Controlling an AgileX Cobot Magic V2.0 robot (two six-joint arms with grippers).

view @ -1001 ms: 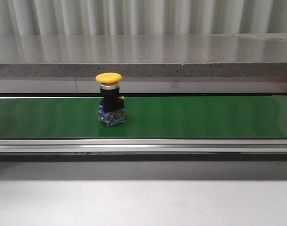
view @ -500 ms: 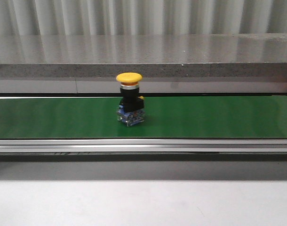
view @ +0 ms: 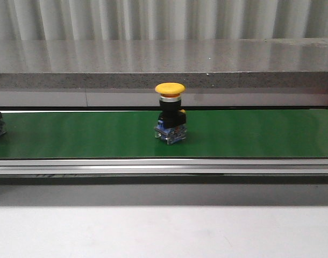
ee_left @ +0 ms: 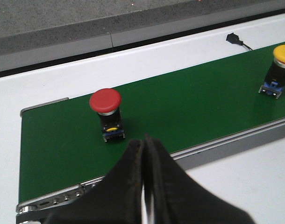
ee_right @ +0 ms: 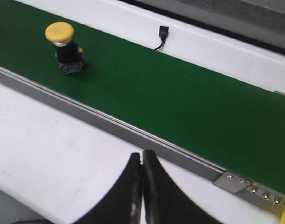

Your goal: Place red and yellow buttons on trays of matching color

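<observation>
While unlabelled, yellow button (view: 170,119) stands on belt (view: 250,134).

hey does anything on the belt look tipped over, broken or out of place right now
Nothing stands out. The yellow button and the red button both stand upright on the green belt, well apart. Both grippers, left and right, are shut and hold nothing.

Yellow-capped button (view: 170,88) with black body, red-capped button (ee_left: 105,100), plain green belt (view: 250,134), black grippers (ee_left: 143,149)
</observation>
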